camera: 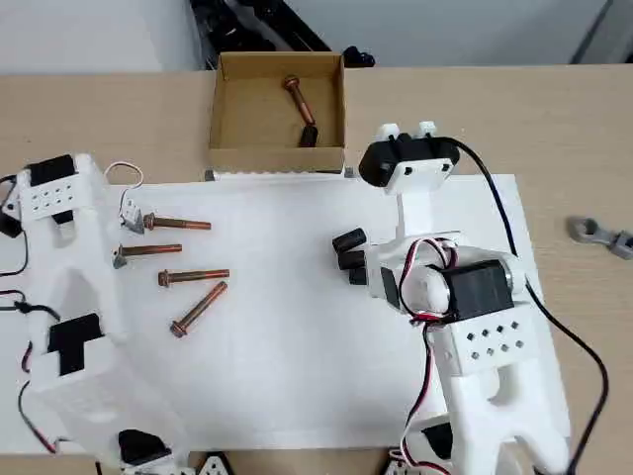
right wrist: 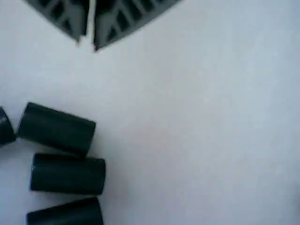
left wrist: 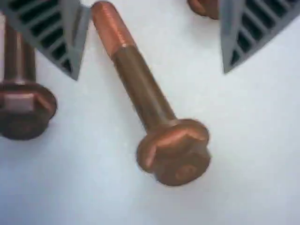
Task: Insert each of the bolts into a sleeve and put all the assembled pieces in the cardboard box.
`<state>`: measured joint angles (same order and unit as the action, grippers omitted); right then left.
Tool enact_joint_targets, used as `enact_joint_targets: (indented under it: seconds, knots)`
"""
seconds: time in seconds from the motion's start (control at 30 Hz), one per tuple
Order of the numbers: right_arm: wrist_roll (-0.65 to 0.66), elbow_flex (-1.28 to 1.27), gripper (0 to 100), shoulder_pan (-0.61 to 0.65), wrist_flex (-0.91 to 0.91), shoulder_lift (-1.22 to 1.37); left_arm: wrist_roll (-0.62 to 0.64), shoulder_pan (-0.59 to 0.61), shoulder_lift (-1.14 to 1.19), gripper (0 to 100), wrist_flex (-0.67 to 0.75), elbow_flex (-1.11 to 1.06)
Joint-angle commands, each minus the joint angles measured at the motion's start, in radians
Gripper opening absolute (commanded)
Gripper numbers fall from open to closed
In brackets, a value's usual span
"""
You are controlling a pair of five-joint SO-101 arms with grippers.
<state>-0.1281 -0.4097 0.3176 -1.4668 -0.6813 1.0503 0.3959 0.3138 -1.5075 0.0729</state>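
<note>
When seen from overhead, four bolts (camera: 193, 276) at 9 o'clock on the white mat (camera: 297, 376), sleeves (camera: 348, 253) toward 3 o'clock, cardboard box (camera: 341, 99) at 12 o'clock with one assembled piece (camera: 300, 109) inside. Wide bare mat toward 6 o'clock for swinging.

From the left wrist: left gripper (left wrist: 150, 72) spread wide astride a copper bolt (left wrist: 157, 122); best centred on the shank, clear of the neighbouring bolt (left wrist: 23, 108), before closing.

From the right wrist: right gripper (right wrist: 87, 42) pinched closed on nothing, sleeves (right wrist: 56, 129) nearby; probably needs opening first.

Two sleeves are cut off by the frame edges.
</note>
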Motion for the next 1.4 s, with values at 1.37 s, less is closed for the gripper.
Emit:
enact_joint_targets:
  seconds: [1.37]
  knots:
    - [0.005, 0.005, 0.7, -0.010, 0.042, -0.025, -0.505, -0.035, -0.084, 0, -0.244, 0.374]
